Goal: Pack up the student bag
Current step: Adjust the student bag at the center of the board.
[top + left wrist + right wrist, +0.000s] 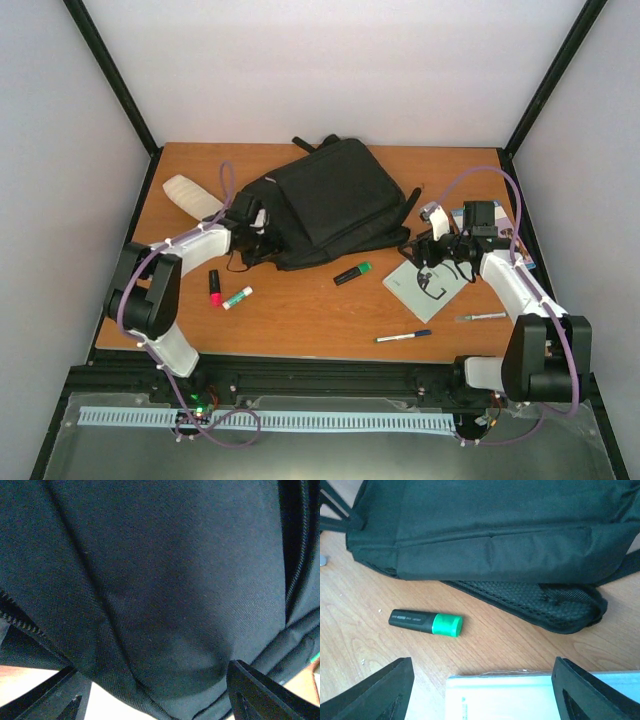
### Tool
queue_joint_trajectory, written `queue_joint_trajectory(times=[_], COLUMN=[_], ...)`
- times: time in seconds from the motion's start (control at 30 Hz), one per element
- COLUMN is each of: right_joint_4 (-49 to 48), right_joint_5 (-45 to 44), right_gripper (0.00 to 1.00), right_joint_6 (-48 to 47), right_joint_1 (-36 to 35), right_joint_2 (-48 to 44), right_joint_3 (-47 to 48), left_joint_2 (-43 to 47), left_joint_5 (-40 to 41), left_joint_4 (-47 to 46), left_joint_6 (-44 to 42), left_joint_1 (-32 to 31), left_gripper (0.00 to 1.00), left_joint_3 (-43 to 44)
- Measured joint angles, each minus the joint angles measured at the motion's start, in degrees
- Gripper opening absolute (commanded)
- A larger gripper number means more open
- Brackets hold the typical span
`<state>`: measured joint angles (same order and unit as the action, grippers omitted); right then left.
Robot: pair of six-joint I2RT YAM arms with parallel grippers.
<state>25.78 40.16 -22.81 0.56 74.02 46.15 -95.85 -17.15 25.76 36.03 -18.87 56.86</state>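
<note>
At tabletop (300, 315) centre, student bag (330, 205) looks soft, floppy; pinch a fabric fold. Left hand (150, 670), right hand (482, 662) both released.

Colours as I read them on my feeds:
- student bag (325, 205): plain black fabric, with a black mesh panel (540, 602) along its lower edge.
- table (300, 320): orange-brown, wood grain.
- highlighter (426, 622): black body, bright green cap.
- second highlighter (214, 288): black, pink-red end.
- marker (237, 297): white, green cap.
- pen (404, 336): white, dark blue cap.
- notebook (418, 280): pale mint-white. I can't make out the print.
- pouch (190, 195): cream.
- cables (485, 170): purple.
</note>
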Motion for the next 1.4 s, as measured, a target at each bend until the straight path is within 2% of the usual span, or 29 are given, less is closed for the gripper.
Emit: queue_joint_trajectory(times=[0.2,0.33,0.43,0.53,0.63,1.03,1.13,1.27,1.4], right_joint_4=[-0.8,-1.2,-1.2,-1.2,-1.0,-1.3,-1.1,-1.2,-1.2], right_joint_5=[-4.9,-8.1,-9.9,-10.9,-10.9,-9.4,-9.3,-9.3,-9.6], right_gripper=[0.72,0.68,0.66,0.64,0.62,0.62,0.62,0.62,0.62], right_joint_6=[4.4,7.7,10.3,12.5,13.9,15.8,15.8,15.8,15.8], right_joint_1=[0.0,0.0,-0.1,-0.1,-0.2,-1.8,-1.8,-1.9,-3.1], right_joint_2=[2.9,5.6,7.7,10.0,12.9,15.4,15.5,16.1,16.9], right_joint_3=[2.0,4.3,6.7,9.2,11.7,10.0,9.7,9.7,9.8], left_joint_2=[2.5,9.6,12.6,12.1,9.9,-3.0,-5.9,-7.1,-7.0], left_joint_5=[-1.8,3.7,10.6,14.4,16.0,19.4,19.5,19.5,19.6], left_joint_4=[0.5,4.9,6.9,7.8,7.1,6.6,6.4,6.2,5.7], left_joint_6=[-0.8,-2.2,-1.8,0.4,3.2,7.5,7.5,7.8,8.0], left_joint_1=[-2.8,-3.5,-2.7,-0.8,1.8,5.4,5.7,5.7,5.7], left_gripper=[0.85,0.86,0.78,0.59,0.52,0.45,0.39,0.31,0.29], left_joint_3=[-0.3,-0.1,0.0,0.0,0.0,6.0,8.2,8.6,8.0])
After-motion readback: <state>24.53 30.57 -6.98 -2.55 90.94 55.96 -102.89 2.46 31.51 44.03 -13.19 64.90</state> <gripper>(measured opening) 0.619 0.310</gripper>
